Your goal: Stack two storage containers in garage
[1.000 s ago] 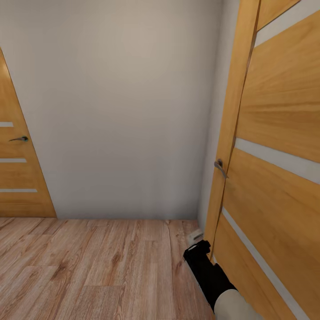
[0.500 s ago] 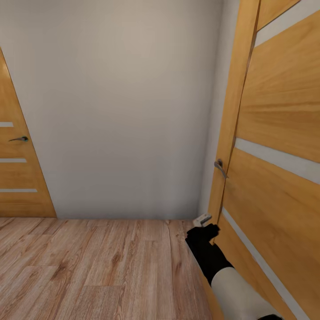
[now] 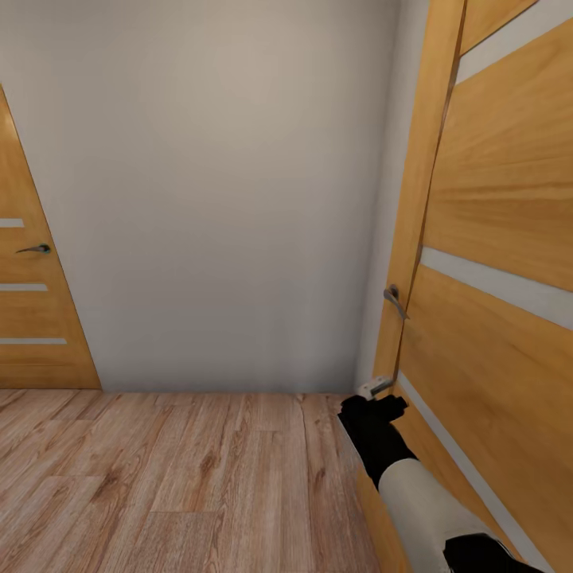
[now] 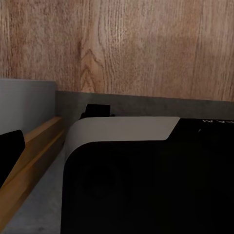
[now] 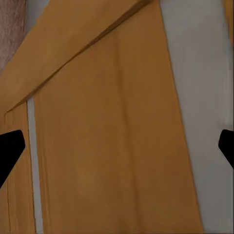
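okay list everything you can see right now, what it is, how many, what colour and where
Doors: two, orange-brown wood with pale stripes; one at the far left, one close on the right.
Door handles: two, grey metal; one per door.
Wall: one, plain grey-white, straight ahead.
Floor: one, light wood planks, below.
Right arm: one, black and white, low by the right door.
Right gripper: one, mostly black, at that door's edge; black fingertips wide apart.
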